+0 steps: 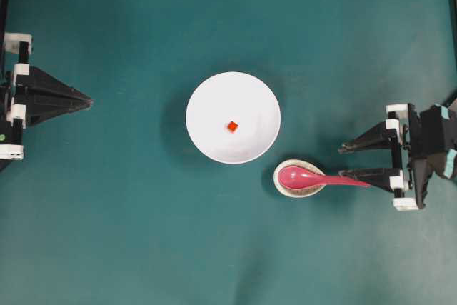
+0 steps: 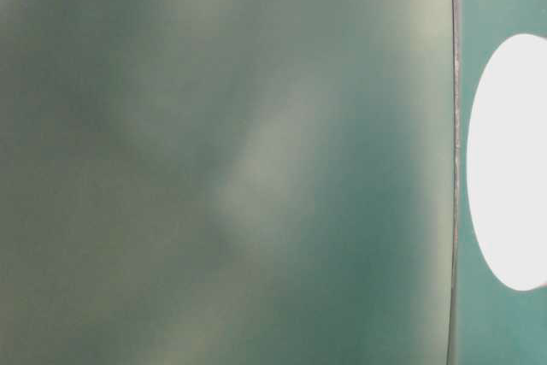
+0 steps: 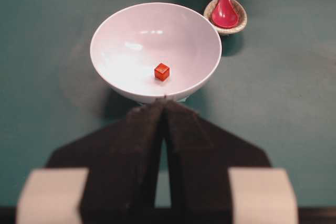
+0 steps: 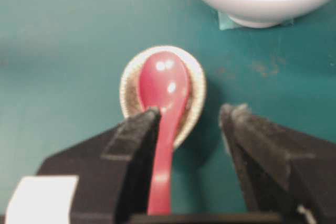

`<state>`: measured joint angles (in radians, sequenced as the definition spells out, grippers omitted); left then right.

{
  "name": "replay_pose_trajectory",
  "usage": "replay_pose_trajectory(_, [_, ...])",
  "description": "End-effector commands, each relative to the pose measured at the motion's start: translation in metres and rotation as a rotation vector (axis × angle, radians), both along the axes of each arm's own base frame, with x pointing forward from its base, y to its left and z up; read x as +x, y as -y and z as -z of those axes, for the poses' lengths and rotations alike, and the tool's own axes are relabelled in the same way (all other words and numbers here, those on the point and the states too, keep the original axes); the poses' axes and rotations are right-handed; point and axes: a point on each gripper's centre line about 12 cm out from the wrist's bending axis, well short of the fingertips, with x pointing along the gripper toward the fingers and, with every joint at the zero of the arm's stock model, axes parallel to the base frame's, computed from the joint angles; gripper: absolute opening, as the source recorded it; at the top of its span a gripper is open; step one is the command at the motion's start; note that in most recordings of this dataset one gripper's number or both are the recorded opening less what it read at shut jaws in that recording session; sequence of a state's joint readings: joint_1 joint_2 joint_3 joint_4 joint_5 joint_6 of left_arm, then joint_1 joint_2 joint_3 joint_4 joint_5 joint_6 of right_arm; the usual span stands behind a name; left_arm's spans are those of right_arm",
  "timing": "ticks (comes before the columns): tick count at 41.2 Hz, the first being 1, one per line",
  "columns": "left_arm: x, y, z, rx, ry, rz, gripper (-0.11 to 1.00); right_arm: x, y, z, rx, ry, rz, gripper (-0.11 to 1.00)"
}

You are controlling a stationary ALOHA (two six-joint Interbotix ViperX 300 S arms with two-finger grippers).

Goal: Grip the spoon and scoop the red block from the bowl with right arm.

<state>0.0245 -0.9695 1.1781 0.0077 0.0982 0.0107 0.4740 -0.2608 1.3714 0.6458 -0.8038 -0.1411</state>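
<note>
The spoon [image 1: 314, 176] lies with its handle pointing at the right tool [image 1: 355, 161], whose wide-open, empty jaws have one finger over the handle's end.

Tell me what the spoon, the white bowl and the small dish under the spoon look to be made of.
The spoon looks like glossy plastic or glazed ceramic; bright highlights sit on its pink scoop. The bowl looks like smooth glazed ceramic or melamine, with soft reflections inside; which one is not clear. The small dish looks like matte speckled stoneware, with a grainy grey-beige rim and no shine.
</note>
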Motion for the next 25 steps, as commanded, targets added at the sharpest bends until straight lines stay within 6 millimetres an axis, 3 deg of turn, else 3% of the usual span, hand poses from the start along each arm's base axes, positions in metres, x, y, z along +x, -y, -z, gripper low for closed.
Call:
replay_pose_trajectory(1, [0.003, -0.001, -0.011, 0.002, 0.028, -0.003, 0.0, 0.003, -0.007, 0.005, -0.016, 0.006, -0.016, 0.55])
replay_pose_trajectory(12, [0.003, -0.001, -0.01, 0.004, 0.023, -0.002, 0.0, 0.009, -0.022, 0.033, -0.055, -0.024, -0.028, 0.55])
replay_pose_trajectory(25, [0.002, -0.001, -0.008, 0.003, 0.005, -0.002, 0.0, 0.011, -0.023, 0.043, -0.072, -0.042, -0.022, 0.55])
